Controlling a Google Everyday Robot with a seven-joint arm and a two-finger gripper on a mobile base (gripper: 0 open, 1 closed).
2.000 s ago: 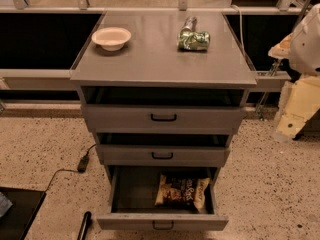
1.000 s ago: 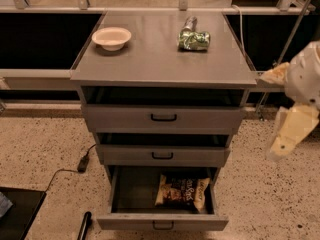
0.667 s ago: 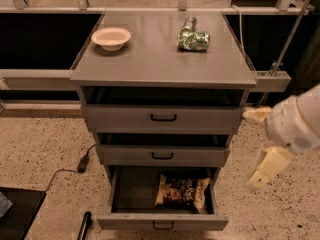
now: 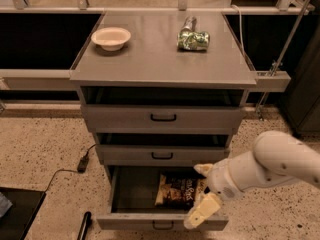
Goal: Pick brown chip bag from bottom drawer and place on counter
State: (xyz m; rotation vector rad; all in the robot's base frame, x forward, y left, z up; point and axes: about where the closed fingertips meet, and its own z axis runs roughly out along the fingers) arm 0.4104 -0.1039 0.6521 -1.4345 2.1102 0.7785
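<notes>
The brown chip bag (image 4: 176, 190) lies flat in the right half of the open bottom drawer (image 4: 131, 221). My gripper (image 4: 199, 192) reaches in from the right on a white arm and hangs over the drawer's right part, at the bag's right edge. Its two cream fingers are spread apart, one fingertip (image 4: 202, 169) near the drawer's back and one (image 4: 196, 217) over the drawer front. It holds nothing. The counter (image 4: 155, 59) is the grey cabinet top above.
A cream bowl (image 4: 111, 37) sits at the counter's left and a shiny green can at its back right. The two upper drawers (image 4: 162, 118) are slightly open. A black cable and plug (image 4: 82, 163) lie on the speckled floor to the left.
The arm has swung down and left from beside the cabinet's right side, bringing the gripper over the open bottom drawer next to the chip bag. The bag has not moved.
</notes>
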